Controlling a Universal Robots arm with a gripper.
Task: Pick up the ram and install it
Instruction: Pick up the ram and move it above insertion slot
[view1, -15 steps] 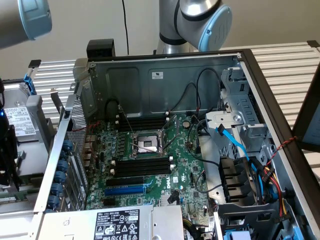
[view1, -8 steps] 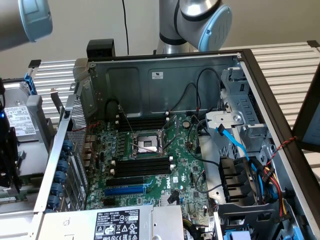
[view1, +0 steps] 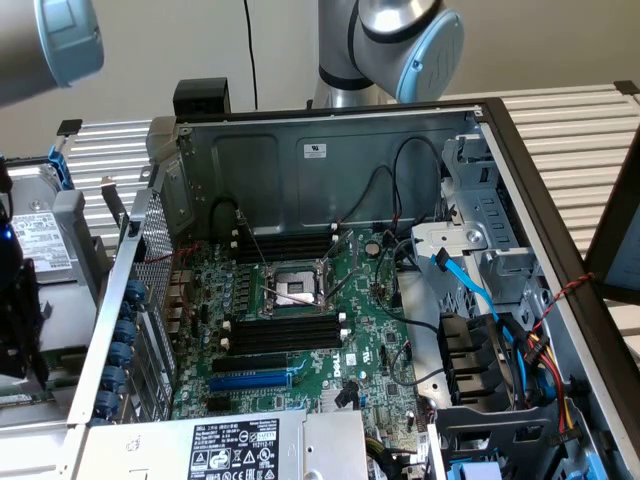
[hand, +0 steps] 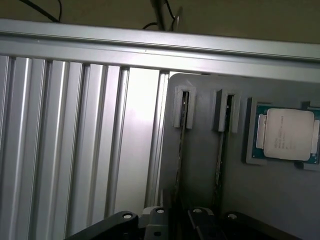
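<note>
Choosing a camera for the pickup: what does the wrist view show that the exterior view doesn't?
Wrist view: two ram sticks on edge in a grey holder, a processor chip beside them, the gripper near them. Exterior view: the open computer case, motherboard and black memory slots, the arm above. Both: the ribbed metal table.

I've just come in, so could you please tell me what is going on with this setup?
The robot arm's gripper is over a grey holder, nearest the ram stick farther from the processor chip; a second stick stands on edge beside it. Neither is lifted yet. In the open computer case, the black memory slots are empty.
</note>
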